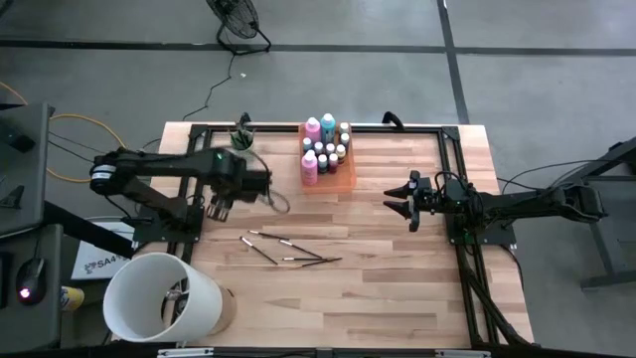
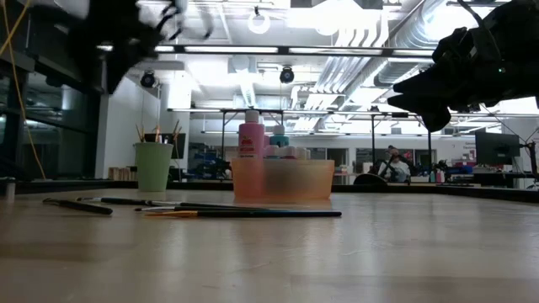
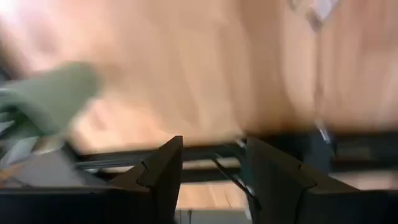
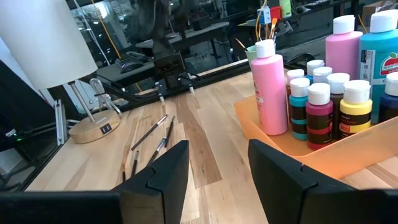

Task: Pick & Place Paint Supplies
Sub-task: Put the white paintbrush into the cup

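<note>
The left gripper (image 1: pixel 266 185) hangs above the table between the mint-green cup (image 1: pixel 241 136) and the loose brushes (image 1: pixel 288 249); its jaws stand partly apart, and the left wrist view shows a thin dark sliver in the gap that could be a brush, though whether anything is actually gripped cannot be told. By the look of it, this is the brush-sorting step: several brushes already stand in the cup, a handful lie on the wood. If the left gripper does carry a brush, the next move calls for lining up over the cup's mouth and letting go; if not, a drop toward the loose brushes nearer the front edge. The right gripper (image 1: pixel 402 200) waits in the air, jaws partly open and empty, near the translucent orange tray (image 1: pixel 347 182) where the bottles (image 1: pixel 310 164) stand upright
</note>
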